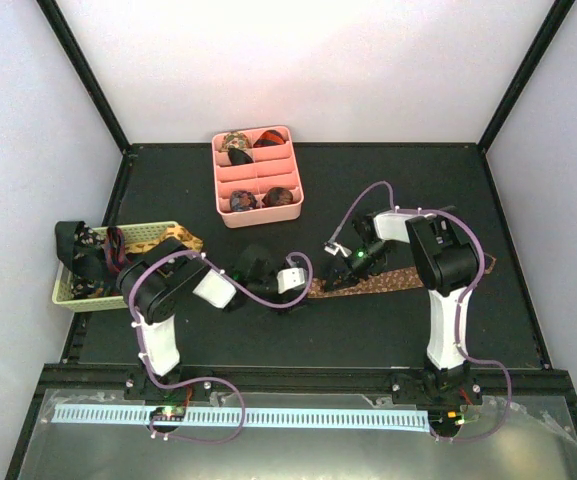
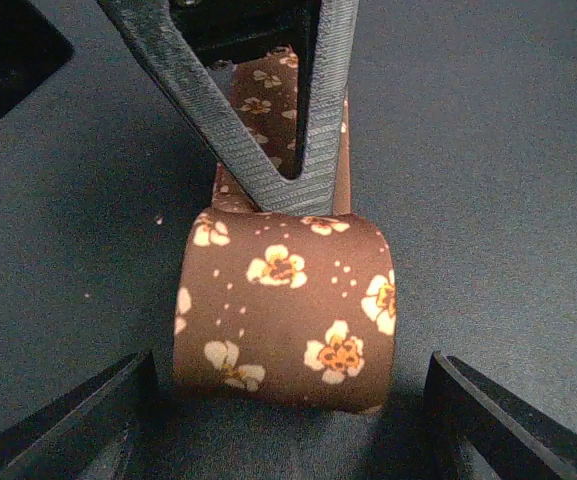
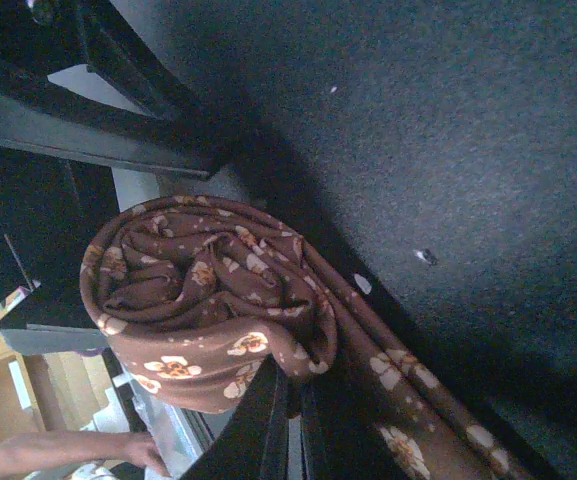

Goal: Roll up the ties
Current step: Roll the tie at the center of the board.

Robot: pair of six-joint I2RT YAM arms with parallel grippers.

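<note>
A brown tie with cream and orange flowers (image 1: 418, 276) lies flat across the black table, its left end wound into a roll (image 2: 283, 310). My left gripper (image 2: 288, 405) is open and straddles the roll, with a gap on each side between the cloth and the fingers (image 2: 78, 425). In the top view this gripper (image 1: 306, 286) sits at the tie's left end. My right gripper (image 3: 293, 400) is shut, its tips pressed on the flat tie right behind the roll (image 3: 208, 300). From above it (image 1: 336, 277) stands just right of the roll.
A pink divided tray (image 1: 258, 205) at the back holds several rolled ties (image 1: 236, 145). A pale woven basket (image 1: 153, 236) at the table's left edge holds loose dark ties (image 1: 88, 250). A person's hand (image 3: 68, 452) shows beyond the table in the right wrist view.
</note>
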